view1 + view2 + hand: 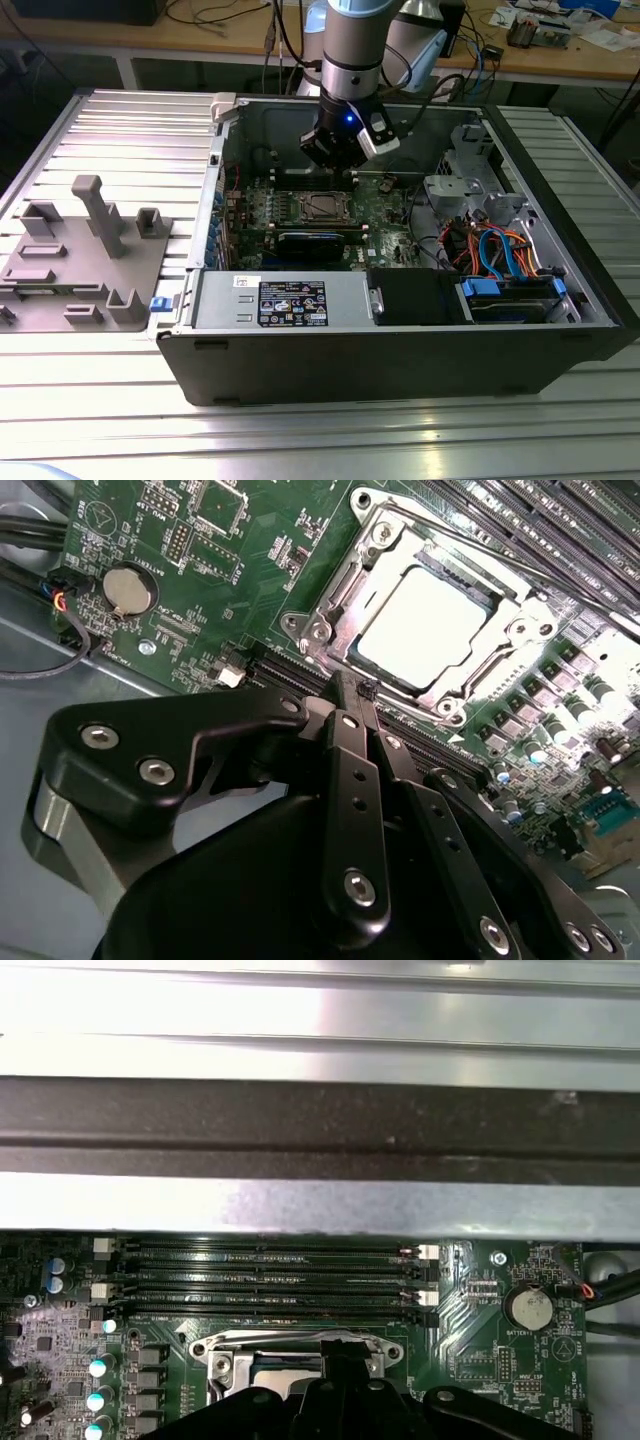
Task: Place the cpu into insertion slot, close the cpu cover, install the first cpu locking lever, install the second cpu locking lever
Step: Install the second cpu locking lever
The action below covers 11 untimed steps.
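An open computer case [590, 300] is laid on a slatted metal table [120, 130], with a grey plastic fixture [85, 255] set right beside the case at the exterior view's left. Blue and orange cables [500, 250] are seen inside the case. A round coin battery [128, 590] and long black memory slots [270, 1275] are mounted on the green motherboard [250, 570].

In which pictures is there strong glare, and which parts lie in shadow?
In the second wrist view, glare washes out the cpu top and the board's edge beyond it, while the gripper is dark. In the first wrist view, the case wall shines bright. In the exterior view, the case interior near the motherboard is dim.
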{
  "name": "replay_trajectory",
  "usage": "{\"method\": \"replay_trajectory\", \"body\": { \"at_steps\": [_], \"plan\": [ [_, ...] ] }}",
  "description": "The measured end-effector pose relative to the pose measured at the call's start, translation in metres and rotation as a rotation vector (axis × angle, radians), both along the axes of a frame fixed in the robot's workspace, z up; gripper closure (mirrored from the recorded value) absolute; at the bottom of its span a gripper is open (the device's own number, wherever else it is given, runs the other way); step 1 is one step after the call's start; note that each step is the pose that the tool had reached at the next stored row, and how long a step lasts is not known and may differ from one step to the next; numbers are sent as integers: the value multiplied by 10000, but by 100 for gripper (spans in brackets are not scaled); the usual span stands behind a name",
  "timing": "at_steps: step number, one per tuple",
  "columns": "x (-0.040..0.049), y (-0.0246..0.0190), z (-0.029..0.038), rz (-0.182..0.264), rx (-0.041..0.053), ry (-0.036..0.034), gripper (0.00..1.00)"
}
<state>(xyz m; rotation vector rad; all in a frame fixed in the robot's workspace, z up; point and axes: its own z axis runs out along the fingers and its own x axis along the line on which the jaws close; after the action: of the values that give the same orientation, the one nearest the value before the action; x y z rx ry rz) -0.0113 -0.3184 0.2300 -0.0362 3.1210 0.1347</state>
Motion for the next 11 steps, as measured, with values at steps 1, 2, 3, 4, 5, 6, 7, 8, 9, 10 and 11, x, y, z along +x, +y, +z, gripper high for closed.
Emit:
{"method": "replay_trajectory", "body": {
  "at_steps": [1, 2, 3, 4, 5, 6, 7, 8, 9, 10, 11],
  "plan": [
    [0, 0, 0, 1, 0, 0, 89],
    [0, 0, 0, 0, -1, 0, 89],
    [0, 0, 1, -2, -2, 1, 89],
    [0, 0, 1, -9, -3, 1, 89],
    [0, -1, 1, -21, -4, 2, 89],
    [1, -1, 1, -52, -5, 1, 89],
    [1, -1, 1, -97, -4, 1, 89],
    [1, -1, 1, -164, -3, 2, 89],
    [1, -1, 1, -214, -3, 1, 89],
    [1, -1, 1, -234, -3, 1, 89],
    [1, -1, 3, -242, -4, 1, 89]
  ]
}}
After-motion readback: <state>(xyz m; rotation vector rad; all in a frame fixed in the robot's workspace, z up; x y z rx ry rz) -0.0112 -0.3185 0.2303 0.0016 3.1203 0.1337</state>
